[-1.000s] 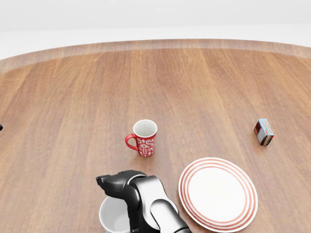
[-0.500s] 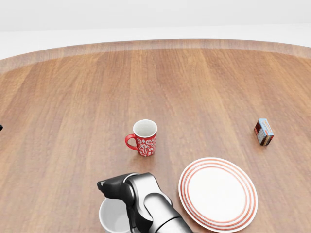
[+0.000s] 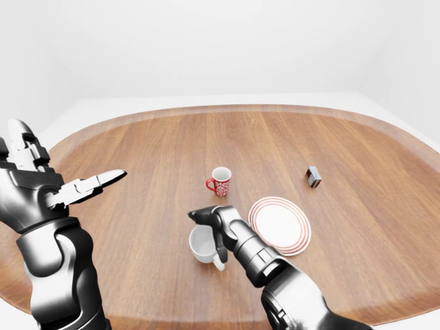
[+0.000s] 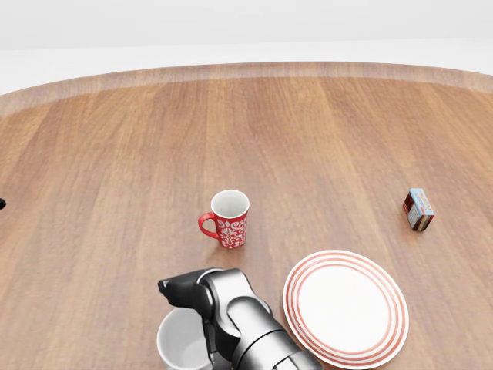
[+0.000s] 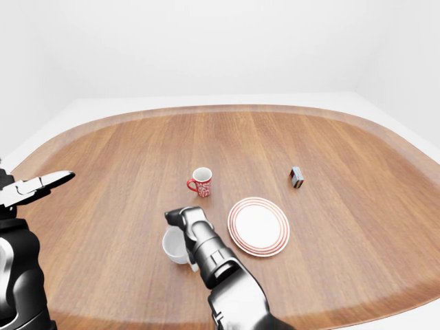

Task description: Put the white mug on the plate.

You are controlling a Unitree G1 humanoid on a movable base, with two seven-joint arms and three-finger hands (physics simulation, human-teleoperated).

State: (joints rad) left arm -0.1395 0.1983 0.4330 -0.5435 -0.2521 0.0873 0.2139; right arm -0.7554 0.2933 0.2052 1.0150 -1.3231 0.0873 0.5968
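Right robot hand (image 3: pixel 206 218) still at white mug (image 3: pixel 203 243) rim as earlier, grip state unclear; left robot hand (image 3: pixel 41 189) splayed apart; plate (image 3: pixel 280 225) still bare.

A broad oval wooden table (image 3: pixel 158 148) carries four things. The white mug (image 3: pixel 202 245) stands directly under the right hand's fingers (image 3: pixel 199 216), with the red-ringed plate (image 3: pixel 280 225) just right of them. The red patterned mug (image 3: pixel 221 182) stands above the fingers, and a small box (image 3: pixel 313 177) sits well off to their right.
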